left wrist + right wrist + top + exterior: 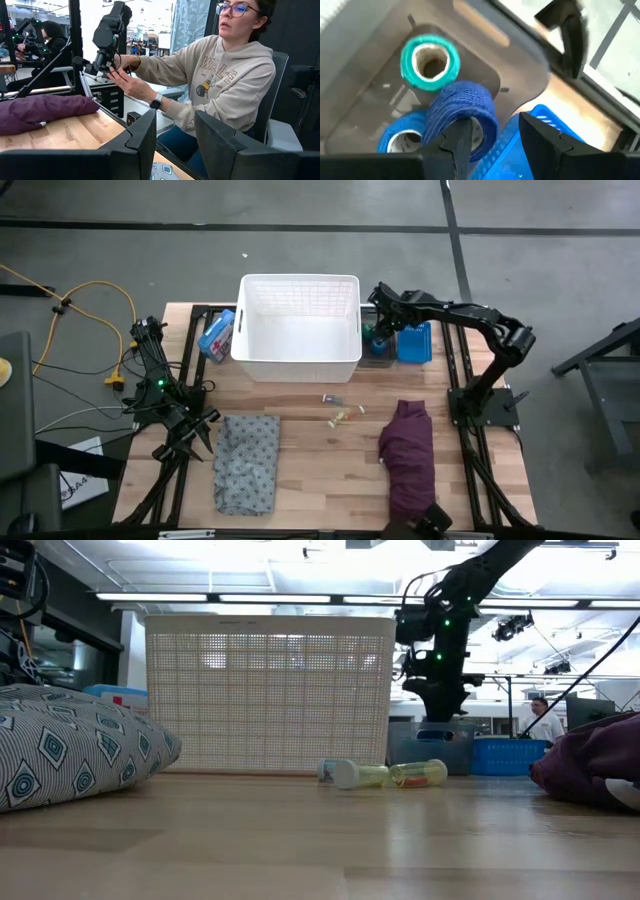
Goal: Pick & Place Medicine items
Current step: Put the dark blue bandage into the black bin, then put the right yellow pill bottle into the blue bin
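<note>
Right tool [492, 142] of yours is part open at the dark blue roll [462, 117] above the grey bin [517, 75], beside the green roll [430, 62]; left tool [172, 145] waits narrowly parted at the tabletop's [300, 430] left edge.

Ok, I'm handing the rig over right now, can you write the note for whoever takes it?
Right pincer: part open at the dark blue roll, over the grey tray beside the white basket.
Left pincer: open, empty, parked at the table's left edge near the grey patterned cloth.
Green roll and light blue roll sit in the tray.
Three small vials lie on the table in front of the basket.
Basket looks empty; every item is left to place.
</note>
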Tool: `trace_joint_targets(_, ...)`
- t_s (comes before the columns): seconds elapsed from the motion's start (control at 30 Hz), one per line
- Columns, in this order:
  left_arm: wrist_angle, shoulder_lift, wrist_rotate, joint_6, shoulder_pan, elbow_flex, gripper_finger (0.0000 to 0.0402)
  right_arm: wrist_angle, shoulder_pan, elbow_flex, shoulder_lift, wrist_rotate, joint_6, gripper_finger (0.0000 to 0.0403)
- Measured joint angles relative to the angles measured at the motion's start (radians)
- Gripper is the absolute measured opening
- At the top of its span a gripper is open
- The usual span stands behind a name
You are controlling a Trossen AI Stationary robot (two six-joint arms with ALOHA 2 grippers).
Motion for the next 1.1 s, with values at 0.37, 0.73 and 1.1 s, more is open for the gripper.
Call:
trace_joint_targets(0.37, 0.000, 0.000, 0.000, 0.000, 0.000, 0.000, 0.0127, -0.003, -0.011, 0.000, -0.062, -0.026, -0.025, 0.0151)
trace_joint_targets(0.73, 0.000, 0.000, 0.000, 0.000, 0.000, 0.000, 0.0127, -0.001, -0.011, 0.000, -0.065, -0.028, -0.022, 0.0151)
trace_joint_targets(1.1, 0.000, 0.000, 0.000, 0.000, 0.000, 0.000, 0.0127, -0.019, -0.011, 0.000, -0.065, -0.049, -0.020, 0.0151)
